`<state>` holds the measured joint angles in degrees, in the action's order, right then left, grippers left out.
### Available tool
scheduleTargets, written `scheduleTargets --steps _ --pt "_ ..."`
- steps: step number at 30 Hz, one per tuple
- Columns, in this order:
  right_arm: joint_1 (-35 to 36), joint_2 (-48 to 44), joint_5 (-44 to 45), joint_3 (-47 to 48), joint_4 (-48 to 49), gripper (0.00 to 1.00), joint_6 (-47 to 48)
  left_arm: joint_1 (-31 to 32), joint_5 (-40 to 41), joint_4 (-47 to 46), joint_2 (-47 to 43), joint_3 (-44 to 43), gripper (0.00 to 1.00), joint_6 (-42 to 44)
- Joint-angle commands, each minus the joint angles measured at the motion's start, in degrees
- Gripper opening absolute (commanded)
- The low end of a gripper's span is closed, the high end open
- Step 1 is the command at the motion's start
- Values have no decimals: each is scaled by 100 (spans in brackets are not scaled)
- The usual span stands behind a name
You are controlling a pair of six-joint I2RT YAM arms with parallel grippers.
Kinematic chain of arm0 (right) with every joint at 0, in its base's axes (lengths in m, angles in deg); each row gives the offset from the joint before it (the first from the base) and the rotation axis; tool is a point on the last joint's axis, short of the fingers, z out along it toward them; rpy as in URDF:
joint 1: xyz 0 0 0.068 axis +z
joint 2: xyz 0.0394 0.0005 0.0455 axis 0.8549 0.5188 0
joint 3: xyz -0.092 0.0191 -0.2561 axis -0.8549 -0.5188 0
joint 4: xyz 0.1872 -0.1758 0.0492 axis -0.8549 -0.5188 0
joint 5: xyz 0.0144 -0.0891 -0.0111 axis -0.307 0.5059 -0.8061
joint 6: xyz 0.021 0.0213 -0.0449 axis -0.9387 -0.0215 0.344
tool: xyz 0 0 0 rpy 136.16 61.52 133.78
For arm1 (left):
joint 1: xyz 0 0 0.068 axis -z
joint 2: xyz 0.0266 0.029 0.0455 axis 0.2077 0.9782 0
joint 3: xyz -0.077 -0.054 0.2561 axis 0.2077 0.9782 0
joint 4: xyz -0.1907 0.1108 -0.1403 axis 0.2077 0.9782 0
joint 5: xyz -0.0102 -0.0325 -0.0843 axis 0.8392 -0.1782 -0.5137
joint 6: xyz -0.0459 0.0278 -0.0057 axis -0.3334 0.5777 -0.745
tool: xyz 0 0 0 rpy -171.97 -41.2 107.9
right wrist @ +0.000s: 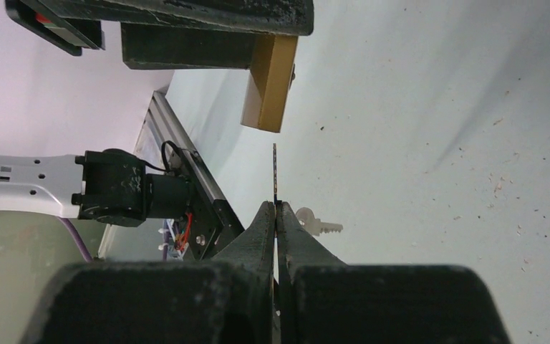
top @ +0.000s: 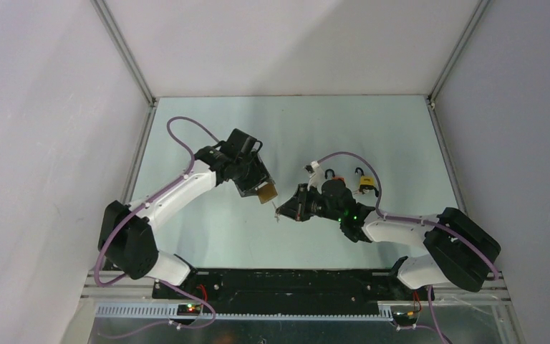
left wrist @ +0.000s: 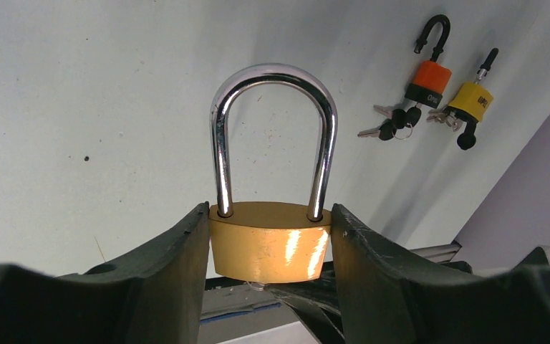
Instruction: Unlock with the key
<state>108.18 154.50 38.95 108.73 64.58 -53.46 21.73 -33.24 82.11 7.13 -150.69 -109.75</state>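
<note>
The left gripper [left wrist: 270, 218] clamps the padlock [left wrist: 268, 251] by its body. The right gripper [right wrist: 277, 211] pinches the key [right wrist: 275, 168], blade pointing to twelve o'clock. The padlock's base sits just beyond its tip, not touching.

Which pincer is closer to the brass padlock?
Left. The left pincer clamps the brass padlock by its body; the right pincer, shut on the key, sits just short of its base.
</note>
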Motion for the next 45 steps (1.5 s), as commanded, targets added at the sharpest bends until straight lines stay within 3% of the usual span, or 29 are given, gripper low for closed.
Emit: scheduleTargets --steps 1,45 --pt "29 22 -69 42 460 0 -56 -27 -126 -141 -303 -202 0 -159" --pt "-276 415 -652 301 937 0 -252 -15 61 -143 -300 -285 0 -91"
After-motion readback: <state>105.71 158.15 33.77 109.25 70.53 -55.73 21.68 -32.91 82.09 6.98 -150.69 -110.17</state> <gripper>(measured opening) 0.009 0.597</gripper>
